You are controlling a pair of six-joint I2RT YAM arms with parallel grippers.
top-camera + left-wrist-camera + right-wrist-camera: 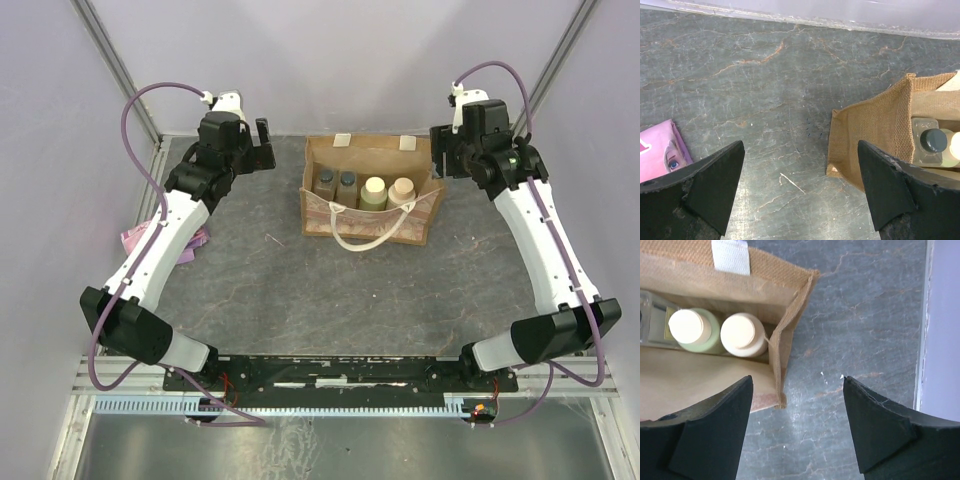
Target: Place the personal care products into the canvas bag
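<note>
The canvas bag [370, 157] stands upright at the back middle of the table. Inside it, in a row, are two clear bottles with dark caps [324, 182] [347, 183], a pale yellow-green bottle with a white cap [373, 190] and a cream bottle [401, 189]. My left gripper [262, 140] hangs open to the left of the bag, with only bare table between its fingers [715, 185]. To the right of the bag my right gripper [440, 150] is open and holds nothing. In the right wrist view the bag's corner [790, 315], the yellow-green bottle [690, 327] and the cream bottle [742, 335] show.
A flat pink packet [135, 240] lies at the table's left edge, partly under my left arm, and shows in the left wrist view [660, 150]. Pale walls close the table at the back and both sides. The bag's cream handle [370, 235] droops over its front.
</note>
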